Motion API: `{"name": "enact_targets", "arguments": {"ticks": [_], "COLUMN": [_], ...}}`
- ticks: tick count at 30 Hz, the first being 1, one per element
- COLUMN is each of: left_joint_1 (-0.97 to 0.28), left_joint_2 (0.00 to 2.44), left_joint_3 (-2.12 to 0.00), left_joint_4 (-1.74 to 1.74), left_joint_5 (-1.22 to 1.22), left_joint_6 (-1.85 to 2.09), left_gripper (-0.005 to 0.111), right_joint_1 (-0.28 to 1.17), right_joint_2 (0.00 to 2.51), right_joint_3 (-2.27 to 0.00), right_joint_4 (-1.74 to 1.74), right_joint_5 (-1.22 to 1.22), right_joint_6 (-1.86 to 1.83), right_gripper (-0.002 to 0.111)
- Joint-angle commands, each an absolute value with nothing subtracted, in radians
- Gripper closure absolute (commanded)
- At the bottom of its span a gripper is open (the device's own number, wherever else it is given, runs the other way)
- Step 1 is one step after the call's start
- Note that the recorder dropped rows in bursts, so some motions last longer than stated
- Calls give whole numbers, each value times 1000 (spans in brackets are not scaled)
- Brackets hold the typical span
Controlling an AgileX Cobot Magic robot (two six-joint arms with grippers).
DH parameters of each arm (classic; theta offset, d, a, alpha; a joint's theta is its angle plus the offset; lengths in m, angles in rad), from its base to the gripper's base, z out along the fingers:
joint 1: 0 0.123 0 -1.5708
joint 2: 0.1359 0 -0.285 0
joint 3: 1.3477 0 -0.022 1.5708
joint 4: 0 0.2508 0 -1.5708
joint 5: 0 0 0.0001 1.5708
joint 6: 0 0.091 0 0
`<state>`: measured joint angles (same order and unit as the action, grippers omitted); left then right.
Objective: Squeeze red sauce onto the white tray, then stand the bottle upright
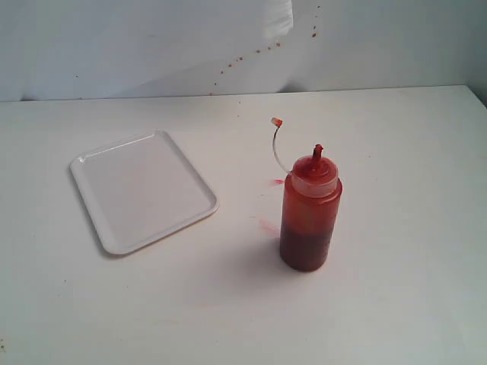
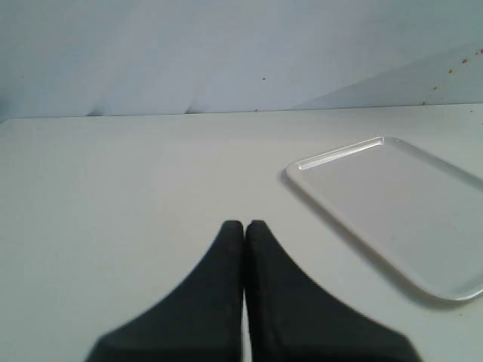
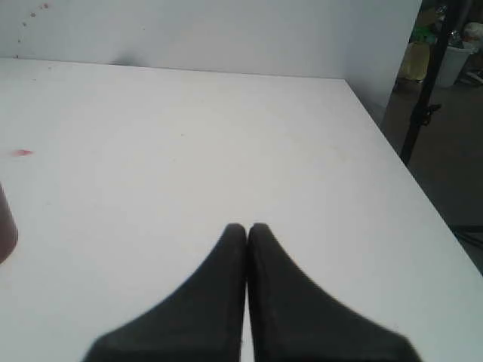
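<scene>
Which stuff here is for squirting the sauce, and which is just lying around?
For the job: bottle of red sauce, standing upright; white tray, no sauce on it; left hand and right hand, both shut.

Just lying about: pink smears on the table by the bottle; red specks on the wall.

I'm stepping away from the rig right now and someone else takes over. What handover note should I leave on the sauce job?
Left tool: shut, holding nothing, with the white tray in its camera's view.
Right tool: shut, holding nothing, with the edge of the bottle in its camera's view.
Bottle: upright on the table, right of the tray and apart from it. Its tip cap is off the nozzle, on its tether. There are faint red smears on the table beside it.
Done: nothing, as the tray has no sauce on it.
Left: grasp the bottle, squeeze sauce onto the tray, stand the bottle upright.
</scene>
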<state>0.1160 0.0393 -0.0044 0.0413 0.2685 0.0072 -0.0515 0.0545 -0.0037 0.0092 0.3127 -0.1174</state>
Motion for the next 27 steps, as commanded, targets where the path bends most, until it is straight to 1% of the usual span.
{"name": "enact_targets", "arguments": {"ticks": [1, 9, 13, 17, 20, 23, 27], "left_joint_1": [110, 110, 110, 110, 110, 110, 110], "left_joint_2": [34, 34, 34, 34, 34, 34, 34], "left_joint_3": [0, 0, 0, 0, 0, 0, 0], "left_joint_4": [32, 35, 165, 182, 152, 81, 81], "left_joint_5": [266, 266, 266, 234, 116, -120, -331], "left_joint_6": [9, 11, 11, 11, -36, -79, -79], "left_gripper": [107, 107, 107, 107, 107, 107, 107], "right_joint_1": [-59, -59, -59, -59, -59, -59, -59], "right_joint_2": [52, 52, 52, 52, 52, 52, 52], "right_joint_3": [0, 0, 0, 0, 0, 0, 0], "right_joint_4": [15, 15, 15, 15, 15, 15, 15], "right_joint_5": [305, 305, 305, 305, 305, 305, 305], "right_joint_6": [-118, -118, -118, -118, -118, -118, -118], "right_gripper": [108, 108, 108, 108, 108, 108, 108]}}
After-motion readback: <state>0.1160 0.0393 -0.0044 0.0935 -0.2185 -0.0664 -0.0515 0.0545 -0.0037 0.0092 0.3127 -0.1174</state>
